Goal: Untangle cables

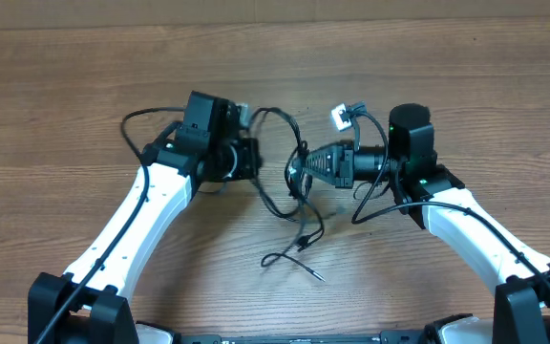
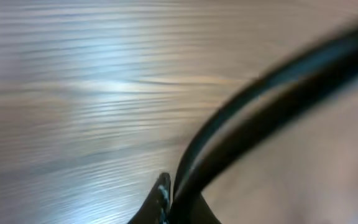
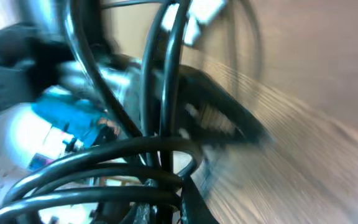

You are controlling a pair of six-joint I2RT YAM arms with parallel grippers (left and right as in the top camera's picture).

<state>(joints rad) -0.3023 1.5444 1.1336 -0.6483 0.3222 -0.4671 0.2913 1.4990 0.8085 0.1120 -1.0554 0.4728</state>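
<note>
The cables [image 1: 302, 196] lay near the middle of the wooden counter [image 1: 84, 76], strung between the two arms. One strand arched in a loop from the left tool [image 1: 248, 159] over to the right tool [image 1: 299, 175]. The rest hung in a small tangle under the right tool's tip and trailed toward the near edge in loose curls, with a thin end lying free on the wood.

The left tool was closed. In its wrist view a thick, blurred black cable [image 2: 260, 106] rose from beside a fingertip [image 2: 163, 196] at the bottom edge and swept up to the right – it seemed pinched there.

The right tool was closed too, its tip in the knot. Its wrist view was crowded with blurred black strands [image 3: 163, 93] – upright ones crossing curved ones low in the frame – that ran down to its fingers. Behind them stood the left arm [image 3: 17, 137], white and black.
</note>
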